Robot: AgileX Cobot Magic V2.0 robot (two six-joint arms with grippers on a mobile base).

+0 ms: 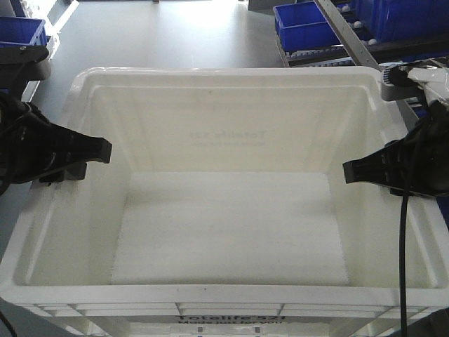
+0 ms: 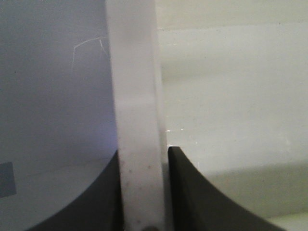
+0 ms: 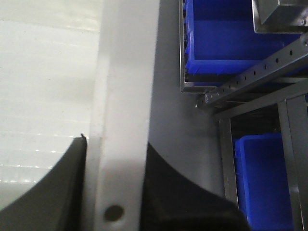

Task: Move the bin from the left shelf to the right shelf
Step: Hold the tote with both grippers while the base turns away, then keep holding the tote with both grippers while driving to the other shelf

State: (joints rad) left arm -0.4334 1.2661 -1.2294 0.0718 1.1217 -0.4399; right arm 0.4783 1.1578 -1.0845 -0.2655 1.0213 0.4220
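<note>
The large white bin (image 1: 231, 232) fills the front view, empty, with black "Totelife" print on its near side. My left gripper (image 1: 85, 151) is shut on its left rim, one black finger inside the wall. My right gripper (image 1: 365, 170) is shut on the right rim in the same way. In the left wrist view the white rim (image 2: 134, 96) runs up between the two dark fingers of the left gripper (image 2: 143, 153). The right wrist view shows the rim (image 3: 127, 72) clamped in the right gripper (image 3: 115, 142). The grey right shelf (image 1: 319, 56) with white rollers stands at the far right.
Blue bins (image 1: 302, 21) sit on the rack at the back right, and another blue bin (image 1: 21, 31) is at the far left. Grey rack posts (image 3: 250, 79) and blue bins (image 3: 262, 178) stand close beside the crate's right wall. Grey floor lies beyond the crate.
</note>
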